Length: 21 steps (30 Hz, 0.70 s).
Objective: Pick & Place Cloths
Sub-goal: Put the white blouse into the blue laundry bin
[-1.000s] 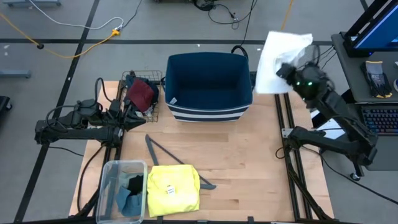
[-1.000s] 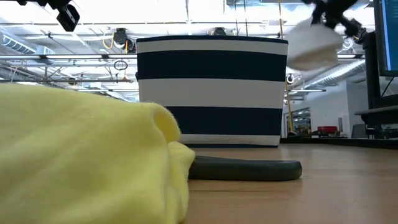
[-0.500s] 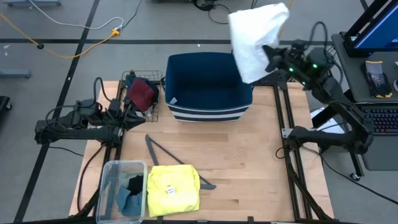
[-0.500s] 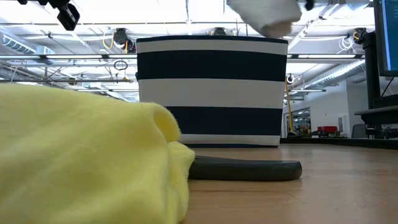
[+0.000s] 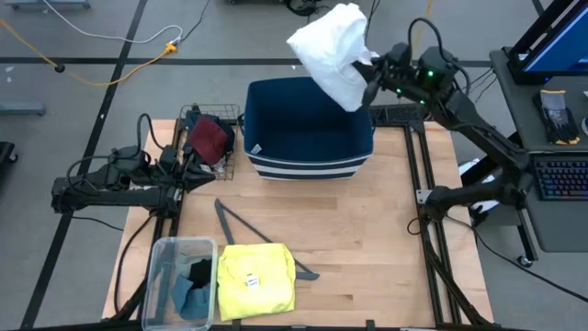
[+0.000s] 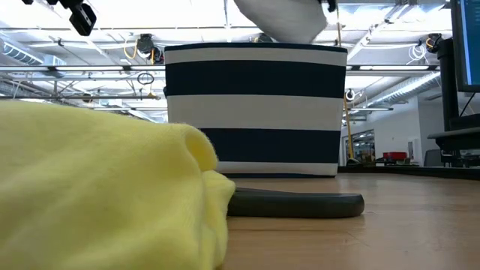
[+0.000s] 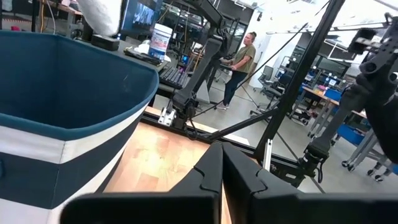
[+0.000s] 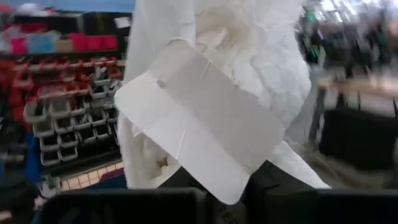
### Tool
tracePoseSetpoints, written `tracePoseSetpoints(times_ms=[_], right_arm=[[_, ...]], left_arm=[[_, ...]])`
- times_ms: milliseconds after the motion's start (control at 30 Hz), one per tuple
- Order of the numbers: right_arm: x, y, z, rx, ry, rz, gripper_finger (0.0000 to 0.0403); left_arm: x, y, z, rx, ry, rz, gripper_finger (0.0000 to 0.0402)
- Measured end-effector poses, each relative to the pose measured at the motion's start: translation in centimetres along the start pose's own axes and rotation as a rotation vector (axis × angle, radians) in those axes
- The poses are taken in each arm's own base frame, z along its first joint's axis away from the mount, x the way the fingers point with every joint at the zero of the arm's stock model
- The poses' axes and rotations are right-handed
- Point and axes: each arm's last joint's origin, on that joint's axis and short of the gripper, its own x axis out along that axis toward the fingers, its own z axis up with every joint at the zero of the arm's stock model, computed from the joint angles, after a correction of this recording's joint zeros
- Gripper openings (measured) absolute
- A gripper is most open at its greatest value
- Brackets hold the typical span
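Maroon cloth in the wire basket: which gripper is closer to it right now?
Left. The left gripper sits shut just beside the maroon cloth; the right gripper is far across, holding the white shirt above the blue bin.

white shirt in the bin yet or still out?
Out. The white shirt hangs from the right gripper, held above the far rim of the navy striped bin; the bin's visible inside looks empty.

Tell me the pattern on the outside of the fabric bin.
Wide navy and white horizontal stripes on the fabric bin; the low view shows it best.
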Motion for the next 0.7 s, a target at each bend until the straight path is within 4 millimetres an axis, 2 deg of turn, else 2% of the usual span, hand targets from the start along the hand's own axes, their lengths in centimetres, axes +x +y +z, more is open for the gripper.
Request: tracePoseSetpoints(times_ms=[400, 533, 700], right_arm=[[2.3, 4.1, 0.7, -0.542, -0.080, 0.177, 0.0025], [2.9, 5.5, 0.6, -0.662, -0.069, 0.124, 0.0025], [4.1, 6.8, 0.0, -0.766, -0.008, 0.033, 0.0025]], left_arm=[[0.0, 0.1, 0.0, -0.013, -0.009, 0.027, 0.0013], [0.0, 0.1, 0.0, -0.033, -0.010, 0.027, 0.0002], [0.0, 0.1, 0.0, -0.036, -0.017, 0.045, 0.0015]])
